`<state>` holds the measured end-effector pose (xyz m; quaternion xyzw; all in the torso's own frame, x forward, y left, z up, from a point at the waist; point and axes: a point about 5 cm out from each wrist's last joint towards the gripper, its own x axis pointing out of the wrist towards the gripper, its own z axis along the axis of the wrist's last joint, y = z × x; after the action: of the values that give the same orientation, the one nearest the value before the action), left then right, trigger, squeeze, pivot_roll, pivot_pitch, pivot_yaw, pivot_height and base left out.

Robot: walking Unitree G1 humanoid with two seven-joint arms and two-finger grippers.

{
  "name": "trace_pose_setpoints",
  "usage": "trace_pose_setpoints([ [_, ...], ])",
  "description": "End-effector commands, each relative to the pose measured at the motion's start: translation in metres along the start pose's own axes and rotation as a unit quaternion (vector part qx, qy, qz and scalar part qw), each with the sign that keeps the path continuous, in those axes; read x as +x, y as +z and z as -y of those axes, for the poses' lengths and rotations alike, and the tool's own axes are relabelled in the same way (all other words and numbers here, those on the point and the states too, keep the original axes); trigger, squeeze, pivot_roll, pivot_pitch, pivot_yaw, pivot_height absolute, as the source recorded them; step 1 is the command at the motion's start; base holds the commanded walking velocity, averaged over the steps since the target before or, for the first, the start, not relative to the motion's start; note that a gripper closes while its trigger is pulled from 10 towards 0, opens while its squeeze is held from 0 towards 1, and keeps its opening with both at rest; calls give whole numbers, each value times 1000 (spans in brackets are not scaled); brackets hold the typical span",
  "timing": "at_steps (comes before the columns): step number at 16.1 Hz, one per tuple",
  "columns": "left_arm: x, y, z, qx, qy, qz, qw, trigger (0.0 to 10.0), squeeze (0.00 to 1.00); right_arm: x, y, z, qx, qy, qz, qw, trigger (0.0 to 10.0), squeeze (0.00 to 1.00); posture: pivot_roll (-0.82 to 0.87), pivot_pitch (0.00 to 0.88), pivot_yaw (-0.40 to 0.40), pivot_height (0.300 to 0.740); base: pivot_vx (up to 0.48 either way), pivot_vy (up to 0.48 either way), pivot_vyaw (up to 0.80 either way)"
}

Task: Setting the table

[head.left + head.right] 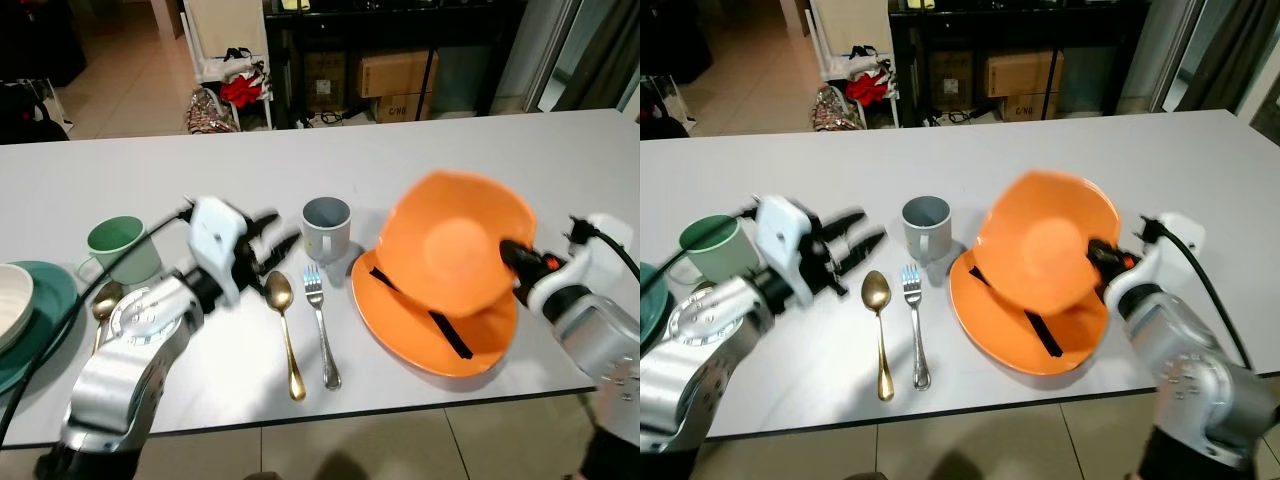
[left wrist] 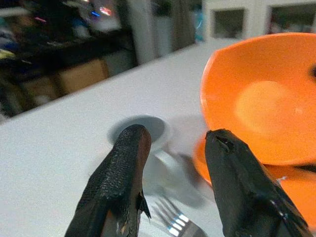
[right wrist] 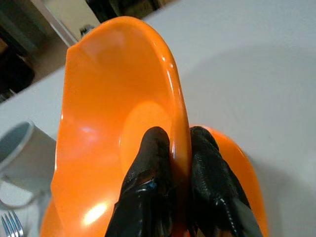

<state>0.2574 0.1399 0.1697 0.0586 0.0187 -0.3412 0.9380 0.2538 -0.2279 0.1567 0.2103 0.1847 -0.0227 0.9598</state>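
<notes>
My right gripper (image 1: 512, 252) is shut on the rim of an orange bowl (image 1: 450, 245), holding it tilted above an orange plate (image 1: 480, 345) on the white table (image 1: 400, 150). In the right wrist view its fingers (image 3: 153, 173) pinch the bowl's edge (image 3: 175, 98). My left gripper (image 1: 270, 240) hovers open above the table, left of a grey mug (image 1: 326, 225). In front of it lie a gold spoon (image 1: 285, 330) and a silver fork (image 1: 322, 325). The left wrist view shows the mug (image 2: 143, 131) beyond the open fingers (image 2: 121, 173).
A green mug (image 1: 120, 245) stands at the left, with a teal plate (image 1: 50, 320) carrying a cream bowl (image 1: 12, 300) and another gold spoon (image 1: 105, 300) beside it. The table's front edge runs close below the cutlery. Shelves and boxes (image 1: 395, 75) stand beyond the table.
</notes>
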Motion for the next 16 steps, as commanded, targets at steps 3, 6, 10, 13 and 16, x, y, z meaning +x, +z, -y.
trace_pose_setpoints([
  [3, -5, -2, 14, -8, -70, -27, 997, 10000, 0, -6, -4, -1, 78, 57, -72, 993, 10000, 0, 57, 0, 47, 740, 0, 0, 0],
  [6, -9, -4, 20, -18, -96, -43, 994, 10000, 0, -8, -11, 1, 120, 69, -102, 985, 10000, 0, 57, 0, 45, 740, 0, 0, 0],
  [10, -20, -16, 25, -35, -124, -97, 987, 10000, 0, -17, -25, 16, 178, 57, -146, 971, 10000, 31, 60, 0, 42, 740, 0, 0, 0],
  [13, -20, -15, 24, -34, -127, -99, 986, 10000, 0, -22, -30, 23, 186, 44, -150, 970, 10000, 1000, 53, 0, 50, 740, 0, 0, 0],
  [16, -20, -13, 23, -33, -129, -101, 986, 10000, 0, -28, -28, 30, 188, 34, -141, 971, 10000, 1000, 45, 0, 58, 740, 0, 0, 0],
])
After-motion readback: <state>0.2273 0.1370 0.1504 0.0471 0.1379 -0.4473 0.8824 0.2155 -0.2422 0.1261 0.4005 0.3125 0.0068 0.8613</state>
